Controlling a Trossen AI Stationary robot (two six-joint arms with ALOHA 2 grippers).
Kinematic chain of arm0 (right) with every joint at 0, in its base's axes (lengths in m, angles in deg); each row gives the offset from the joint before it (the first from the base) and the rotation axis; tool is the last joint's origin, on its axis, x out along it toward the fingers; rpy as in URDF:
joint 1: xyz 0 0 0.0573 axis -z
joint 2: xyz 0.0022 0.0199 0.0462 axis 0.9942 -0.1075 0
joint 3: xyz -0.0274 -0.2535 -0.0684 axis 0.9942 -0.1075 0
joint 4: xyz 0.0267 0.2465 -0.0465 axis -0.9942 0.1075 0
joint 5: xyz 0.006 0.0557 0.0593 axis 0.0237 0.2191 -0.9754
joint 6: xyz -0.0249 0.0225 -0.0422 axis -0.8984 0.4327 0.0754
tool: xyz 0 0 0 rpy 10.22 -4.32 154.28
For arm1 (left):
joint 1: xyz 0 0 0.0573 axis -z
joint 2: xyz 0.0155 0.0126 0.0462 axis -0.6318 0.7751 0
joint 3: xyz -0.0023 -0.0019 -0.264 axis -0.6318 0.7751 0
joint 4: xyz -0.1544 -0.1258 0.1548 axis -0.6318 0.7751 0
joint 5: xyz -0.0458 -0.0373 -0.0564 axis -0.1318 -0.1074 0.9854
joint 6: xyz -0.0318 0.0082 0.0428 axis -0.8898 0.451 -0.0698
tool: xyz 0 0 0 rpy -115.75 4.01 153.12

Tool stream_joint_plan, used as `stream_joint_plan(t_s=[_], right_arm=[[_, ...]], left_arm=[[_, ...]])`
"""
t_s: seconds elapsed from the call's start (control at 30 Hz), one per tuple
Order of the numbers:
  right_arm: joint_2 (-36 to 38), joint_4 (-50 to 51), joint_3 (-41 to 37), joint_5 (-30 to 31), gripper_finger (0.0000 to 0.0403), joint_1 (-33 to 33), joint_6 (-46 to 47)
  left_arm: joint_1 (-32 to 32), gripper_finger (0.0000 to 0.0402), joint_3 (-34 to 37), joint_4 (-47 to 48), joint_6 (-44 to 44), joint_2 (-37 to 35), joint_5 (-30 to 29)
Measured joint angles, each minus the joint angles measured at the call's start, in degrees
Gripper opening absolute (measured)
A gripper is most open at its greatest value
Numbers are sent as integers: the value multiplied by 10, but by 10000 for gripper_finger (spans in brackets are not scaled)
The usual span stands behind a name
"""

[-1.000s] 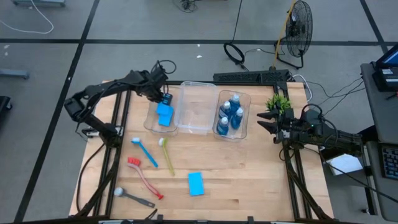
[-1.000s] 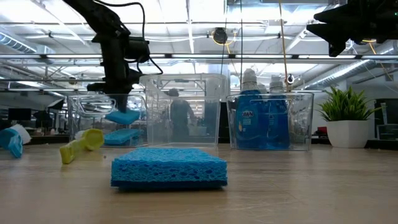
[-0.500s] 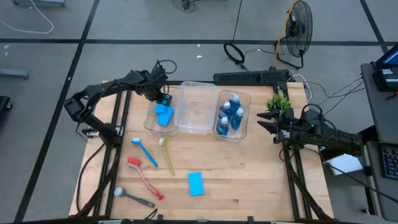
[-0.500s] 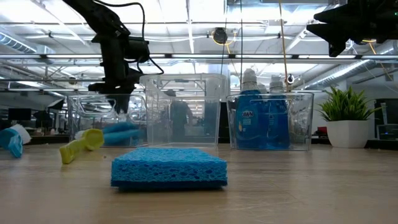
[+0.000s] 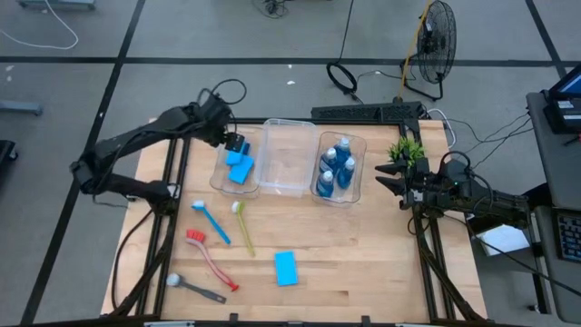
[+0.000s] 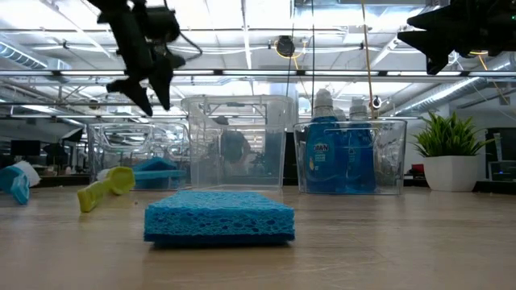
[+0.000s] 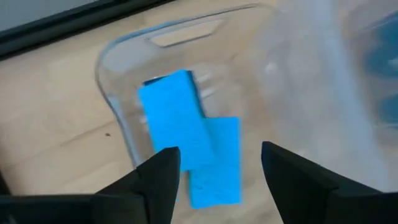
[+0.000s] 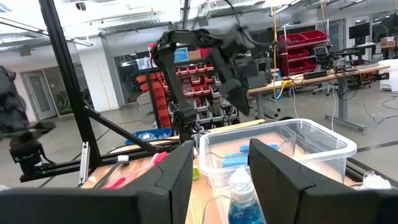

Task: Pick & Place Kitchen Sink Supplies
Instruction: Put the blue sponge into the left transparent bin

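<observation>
Two dark fingers of my left claw (image 7: 214,168) stand well apart with nothing between them; it hangs above the left clear plastic bin (image 5: 221,178), touching neither the bin nor what lies inside. Through that wrist camera I see flat bright-blue rectangular sponges (image 7: 180,127) on the bin floor, one lying partly over another, long axes running roughly along the bin's length, the upper one skewed a little. In the high view the claw sits over the bin's far end, near the back edge of the wooden surface (image 5: 363,263).

My right claw (image 5: 385,179) waits above the right part of the surface, beside the small green potted plant (image 5: 406,150), fingers partly spread and holding nothing.

A fourth sponge (image 5: 286,268) lies loose on the surface toward the front, long axis running front to back. The middle bin (image 5: 285,156) looks empty. The right bin (image 5: 354,145) holds the small blue-liquid bottles with pale caps (image 5: 337,166), upright.

On the left of the surface lie four long-handled brushes: the blue brush (image 5: 210,221) and the yellow-green brush (image 5: 243,225) close together, handles angled toward the front right; the red brush (image 5: 211,259) below them, slanting the same way; the grey-black brush (image 5: 193,287) nearest the front left corner, pale head to the left.
</observation>
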Motion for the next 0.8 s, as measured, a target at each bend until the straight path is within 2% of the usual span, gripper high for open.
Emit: stream_joint_plan(t_s=[0.17, 0.33, 0.57, 0.8], right_arm=[[0, 1, 0, 0, 141, 0, 0], [0, 4, 0, 0, 141, 0, -2], [0, 4, 0, -1, 141, 0, -2], [0, 5, 0, -3, 141, 0, -4]], left_arm=[[64, 227, 0, 1, -56, -60, 0], [158, 228, 0, -2, -129, -91, 0], [316, 228, 0, -27, -239, -82, -6], [461, 228, 0, -78, -364, -56, -60]])
